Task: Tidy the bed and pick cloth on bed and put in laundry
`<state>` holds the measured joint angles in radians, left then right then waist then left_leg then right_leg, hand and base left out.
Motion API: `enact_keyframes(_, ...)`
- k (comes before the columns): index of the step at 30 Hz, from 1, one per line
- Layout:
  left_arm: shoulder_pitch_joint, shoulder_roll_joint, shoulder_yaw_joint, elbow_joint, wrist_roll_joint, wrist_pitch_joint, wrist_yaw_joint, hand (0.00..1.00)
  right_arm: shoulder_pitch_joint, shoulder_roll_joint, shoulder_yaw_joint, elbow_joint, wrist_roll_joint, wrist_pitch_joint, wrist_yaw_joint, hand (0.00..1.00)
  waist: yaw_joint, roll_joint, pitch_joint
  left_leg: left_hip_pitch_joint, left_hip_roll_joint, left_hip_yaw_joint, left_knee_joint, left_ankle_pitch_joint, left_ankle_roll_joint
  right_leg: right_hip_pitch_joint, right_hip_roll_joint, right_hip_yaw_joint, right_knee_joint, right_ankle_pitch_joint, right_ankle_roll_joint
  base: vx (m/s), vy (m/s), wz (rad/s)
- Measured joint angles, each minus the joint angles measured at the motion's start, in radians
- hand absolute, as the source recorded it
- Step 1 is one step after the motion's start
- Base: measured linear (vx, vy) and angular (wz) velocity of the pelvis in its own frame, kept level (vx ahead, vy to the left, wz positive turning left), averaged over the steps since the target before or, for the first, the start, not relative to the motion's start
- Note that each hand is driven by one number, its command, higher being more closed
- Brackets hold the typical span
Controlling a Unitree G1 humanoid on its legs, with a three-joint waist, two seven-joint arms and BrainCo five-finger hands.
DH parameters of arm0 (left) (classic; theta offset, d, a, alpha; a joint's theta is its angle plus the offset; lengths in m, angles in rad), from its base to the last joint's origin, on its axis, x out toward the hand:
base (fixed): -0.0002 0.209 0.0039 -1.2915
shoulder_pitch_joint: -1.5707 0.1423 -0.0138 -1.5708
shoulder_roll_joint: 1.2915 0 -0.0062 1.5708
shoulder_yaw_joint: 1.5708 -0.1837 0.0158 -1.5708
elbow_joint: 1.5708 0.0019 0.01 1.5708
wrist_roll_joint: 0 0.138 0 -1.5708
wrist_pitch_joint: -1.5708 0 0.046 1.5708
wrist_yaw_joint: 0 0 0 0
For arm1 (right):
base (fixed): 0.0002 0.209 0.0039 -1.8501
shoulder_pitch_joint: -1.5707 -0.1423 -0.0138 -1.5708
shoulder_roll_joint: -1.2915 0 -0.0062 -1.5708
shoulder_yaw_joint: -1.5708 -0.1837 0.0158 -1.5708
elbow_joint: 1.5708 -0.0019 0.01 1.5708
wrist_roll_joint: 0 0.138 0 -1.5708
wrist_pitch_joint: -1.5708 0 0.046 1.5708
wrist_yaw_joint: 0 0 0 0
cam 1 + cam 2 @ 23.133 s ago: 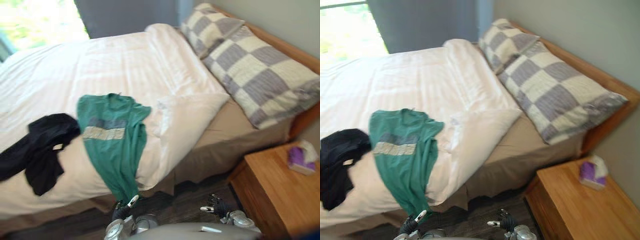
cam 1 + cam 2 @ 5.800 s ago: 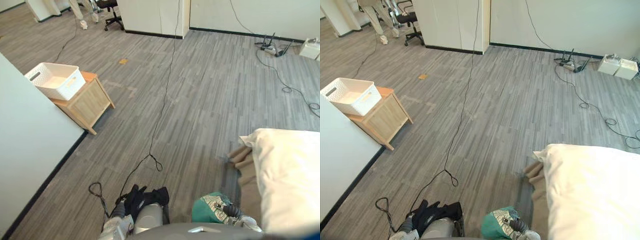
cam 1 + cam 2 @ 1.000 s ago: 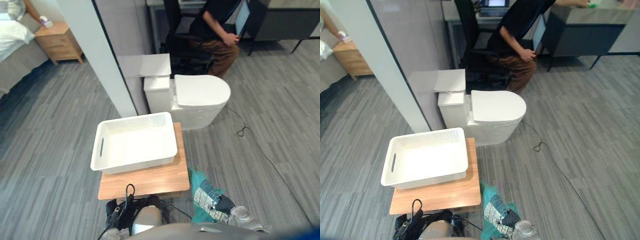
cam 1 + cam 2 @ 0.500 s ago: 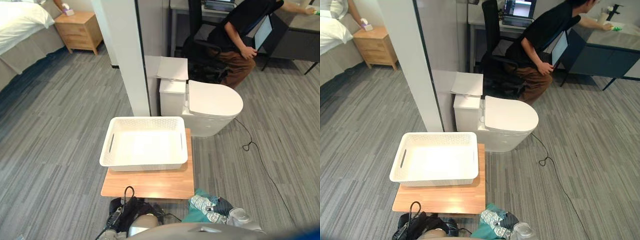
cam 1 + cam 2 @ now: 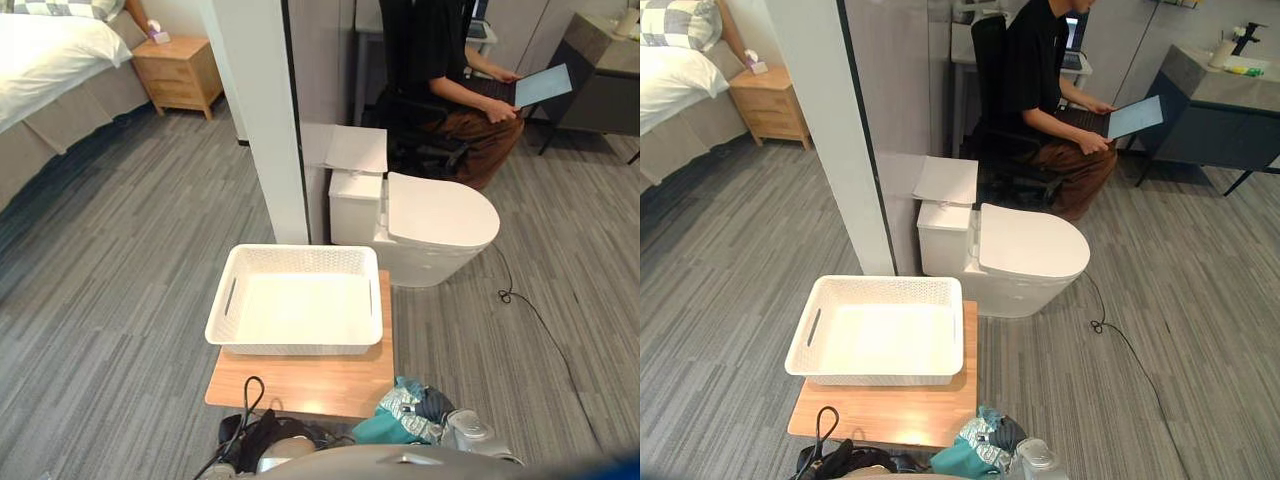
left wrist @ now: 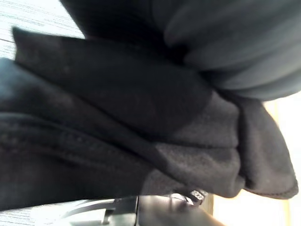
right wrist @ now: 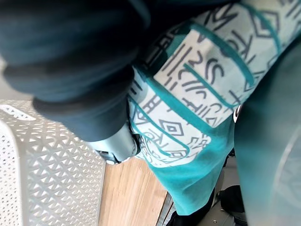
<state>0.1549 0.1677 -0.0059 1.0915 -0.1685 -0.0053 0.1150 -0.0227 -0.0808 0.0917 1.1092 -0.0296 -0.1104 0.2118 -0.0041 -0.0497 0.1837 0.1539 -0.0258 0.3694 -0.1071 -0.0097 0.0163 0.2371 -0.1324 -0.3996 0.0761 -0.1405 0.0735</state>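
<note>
Basket (image 5: 293, 338) open – stand's (image 5: 300, 382) front strip bare; green shirt (image 5: 378, 427) seemingly at corner.

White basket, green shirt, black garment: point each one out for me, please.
white basket (image 5: 295, 347): left eye view, on its front wall.
green shirt (image 5: 378, 430): left eye view, on a teal fold.
black garment (image 6: 117, 108): left wrist view, on the middle of the bunched cloth.

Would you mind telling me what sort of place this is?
Probably a mock home in a lab: a white-covered bed beside a wooden nightstand, a white toilet in the open, and a seated person with a laptop.
</note>
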Motion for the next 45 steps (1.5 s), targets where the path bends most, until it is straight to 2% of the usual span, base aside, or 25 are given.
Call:
enact_keyframes(6,-0.015,-0.007,0.081,-0.004,-0.097,0.0,0.025,1.0,0.018,-0.001,-0.096,-0.001,0.142,0.055,0.002,1.0,0.008,0.0,0.021,-0.037,-0.022,-0.041,0.0,-0.005,0.008,-0.016,-0.022,-0.059,0.007,-0.005,0.005,0.03,0.028,0.23)
enact_keyframes(7,-0.019,-0.012,0.101,-0.009,-0.098,-0.001,0.033,1.0,0.023,-0.001,-0.116,-0.001,0.166,0.061,0.001,1.0,0.007,-0.004,0.02,-0.051,-0.02,-0.013,0.001,-0.019,0.013,-0.023,-0.031,-0.08,0.011,-0.005,0.005,0.06,0.054,0.67)
enact_keyframes(8,-0.02,-0.018,0.137,-0.009,-0.1,-0.003,0.046,1.0,0.027,0.0,-0.145,-0.001,0.197,0.067,0.001,1.0,0.004,-0.012,0.017,-0.059,-0.002,0.101,0.008,-0.044,0.013,-0.032,-0.049,-0.116,0.027,-0.004,0.005,0.07,0.061,0.71)
enact_keyframes(10,-0.021,-0.034,0.19,-0.01,-0.121,-0.005,0.066,1.0,0.026,-0.006,-0.188,-0.005,0.255,0.077,0.0,1.0,-0.009,-0.009,0.018,-0.101,0.047,0.23,0.096,-0.032,0.034,-0.056,-0.075,-0.151,0.093,-0.005,0.005,0.12,0.097,0.88)
enact_keyframes(12,-0.007,-0.051,0.214,-0.009,-0.114,-0.007,0.088,1.0,0.032,-0.016,-0.227,-0.005,0.279,0.085,0.0,1.0,0.005,-0.001,0.023,-0.105,0.051,0.195,0.137,-0.029,0.046,-0.1,-0.095,-0.143,0.186,-0.03,0.027,0.18,0.124,0.72)
enact_keyframes(13,-0.004,-0.048,0.215,-0.009,-0.112,-0.008,0.089,1.0,0.029,-0.012,-0.229,-0.005,0.28,0.085,0.0,1.0,0.007,-0.011,0.019,-0.121,0.05,0.183,0.167,-0.029,0.046,-0.103,-0.101,-0.133,0.161,-0.03,0.028,0.13,0.048,0.58)
enact_keyframes(15,-0.008,-0.041,0.23,-0.009,-0.103,-0.013,0.087,1.0,0.022,-0.004,-0.241,-0.006,0.281,0.084,0.0,1.0,0.011,-0.048,0.01,-0.16,0.04,0.173,0.264,-0.039,0.031,-0.112,-0.149,-0.129,0.105,0.041,0.014,0.07,-0.008,0.24)
enact_keyframes(16,-0.013,-0.042,0.258,-0.008,-0.076,-0.029,0.087,1.0,0.018,0.006,-0.255,-0.013,0.281,0.081,-0.001,1.0,0.026,-0.071,0.004,-0.205,0.072,0.157,0.408,-0.107,-0.003,-0.107,-0.175,-0.082,0.09,0.047,0.02,0.0,-0.009,-0.55)
enact_keyframes(17,-0.002,-0.053,0.261,-0.004,-0.07,-0.045,0.084,1.0,0.008,-0.005,-0.251,-0.025,0.281,0.069,0.001,1.0,0.027,-0.041,0.009,-0.223,0.175,0.155,0.554,-0.186,-0.012,-0.109,-0.169,-0.063,0.086,0.048,0.022,-0.03,0.019,-0.86)
enact_keyframes(18,0.006,-0.066,0.261,-0.001,-0.066,-0.05,0.084,1.0,0.008,-0.015,-0.246,-0.028,0.281,0.061,0.003,1.0,0.023,-0.027,0.008,-0.223,0.233,0.145,0.598,-0.199,-0.054,-0.109,-0.162,-0.05,0.083,0.049,0.024,-0.03,0.121,-1.05)
enact_keyframes(19,0.016,-0.085,0.253,0.001,-0.047,-0.058,0.085,1.0,0.011,-0.036,-0.245,-0.03,0.281,0.054,0.002,1.0,0.02,0.013,-0.003,-0.216,0.304,0.131,0.597,-0.196,-0.118,-0.113,-0.154,-0.04,0.07,0.056,0.04,0.0,0.191,-0.83)
enact_keyframes(20,0.005,-0.107,0.237,0.002,-0.035,-0.066,0.08,1.0,0.019,-0.072,-0.246,-0.032,0.281,0.05,0.001,1.0,0.01,0.071,-0.012,-0.187,0.367,0.115,0.502,-0.151,-0.182,-0.128,-0.153,-0.01,0.076,0.068,0.066,-0.04,0.446,-0.71)
enact_keyframes(21,-0.015,-0.098,0.222,0.007,-0.033,-0.067,0.069,1.0,0.028,-0.083,-0.26,-0.018,0.279,0.053,-0.005,1.0,0.014,0.07,0.003,-0.138,0.322,0.136,0.43,-0.165,-0.174,-0.153,-0.198,0.03,0.11,0.083,0.09,-0.06,0.432,-0.53)
enact_keyframes(22,-0.022,-0.092,0.203,0.005,-0.03,-0.066,0.06,1.0,0.03,-0.082,-0.26,-0.014,0.28,0.054,-0.006,1.0,0.017,0.067,0.003,-0.12,0.297,0.16,0.412,-0.156,-0.168,-0.172,-0.23,0.04,0.135,0.095,0.083,-0.13,0.495,-0.47)
enact_keyframes(23,-0.025,-0.069,0.191,-0.001,-0.003,-0.06,0.048,1.0,0.034,-0.061,-0.259,-0.015,0.28,0.047,-0.009,1.0,0.017,0.053,0.007,-0.099,0.265,0.185,0.375,-0.152,-0.15,-0.219,-0.259,0.035,0.186,0.133,0.032,-0.15,0.349,-0.54)
enact_keyframes(24,-0.026,-0.056,0.183,-0.008,0.02,-0.048,0.042,1.0,0.035,-0.047,-0.258,-0.023,0.28,0.04,-0.014,1.0,0.014,0.045,0.001,-0.085,0.249,0.206,0.323,-0.135,-0.133,-0.239,-0.256,0.008,0.178,0.197,-0.019,-0.16,0.314,-0.43)
enact_keyframes(26,-0.034,-0.039,0.158,-0.011,0.035,-0.036,0.028,1.0,0.05,-0.028,-0.243,-0.022,0.28,0.033,-0.013,1.0,0.009,0.034,-0.013,-0.066,0.232,0.213,0.231,-0.096,-0.116,-0.237,-0.227,-0.028,0.139,0.258,-0.022,-0.1,0.222,-0.14)
enact_keyframes(27,-0.041,-0.034,0.153,-0.012,0.034,-0.029,0.018,1.0,0.056,-0.018,-0.242,-0.023,0.28,0.022,-0.014,1.0,0.007,0.026,-0.018,-0.064,0.23,0.211,0.206,-0.082,-0.111,-0.238,-0.21,-0.034,0.145,0.252,-0.02,-0.04,0.124,0.15)
enact_keyframes(29,-0.061,-0.018,0.111,-0.016,0.034,-0.005,-0.013,1.0,0.064,-0.002,-0.233,-0.026,0.282,-0.015,-0.016,1.0,-0.002,0.018,-0.021,-0.054,0.221,0.192,0.134,-0.032,-0.1,-0.254,-0.146,-0.049,0.234,0.146,-0.024,0.03,0.035,0.25)
enact_keyframes(31,-0.064,-0.009,0.078,-0.017,0.034,0.003,-0.024,1.0,0.067,-0.006,-0.222,-0.027,0.282,-0.016,-0.018,1.0,-0.004,0.017,-0.021,-0.051,0.192,0.191,0.117,-0.016,-0.095,-0.265,-0.135,-0.035,0.283,0.059,-0.027,0.02,0.013,0.08)
enact_keyframes(32,-0.067,-0.01,0.064,-0.017,0.034,0.004,-0.024,1.0,0.064,-0.01,-0.214,-0.029,0.282,-0.017,-0.018,1.0,-0.006,0.015,-0.02,-0.046,0.177,0.191,0.117,-0.015,-0.094,-0.268,-0.144,-0.008,0.305,0.039,-0.024,0.0,-0.032,0.08)
enact_keyframes(34,-0.069,-0.009,0.036,-0.018,0.033,0.002,-0.024,1.0,0.057,-0.022,-0.204,-0.035,0.282,-0.027,-0.018,1.0,-0.011,0.038,-0.004,-0.025,0.177,0.186,0.113,-0.005,-0.096,-0.271,-0.148,0.017,0.353,0.018,-0.038,0.0,-0.076,0.12)
enact_keyframes(36,-0.072,-0.013,0.034,-0.019,0.033,-0.007,-0.024,1.0,0.059,-0.034,-0.195,-0.03,0.288,-0.024,-0.015,1.0,-0.005,0.04,-0.004,-0.021,0.18,0.189,0.112,0.003,-0.104,-0.241,-0.139,-0.001,0.297,-0.011,-0.018,0.02,-0.136,-0.02)
enact_keyframes(40,-0.064,-0.014,0.036,-0.017,0.018,-0.02,-0.022,1.0,0.053,-0.038,-0.18,-0.03,0.32,-0.005,0.004,1.0,-0.003,0.044,-0.004,-0.029,0.193,0.227,0.107,0.015,-0.119,-0.203,-0.089,0.021,0.135,-0.007,0.019,-0.02,-0.11,-0.38)
enact_keyframes(45,-0.053,-0.013,0.037,-0.017,-0.01,-0.057,-0.025,1.0,0.087,-0.046,-0.183,-0.029,0.427,0.017,-0.023,1.0,-0.006,0.041,-0.002,0.001,0.196,0.226,0.104,0.015,-0.12,-0.158,-0.058,0.064,0.024,0.056,0.026,-0.07,-0.017,-0.25)
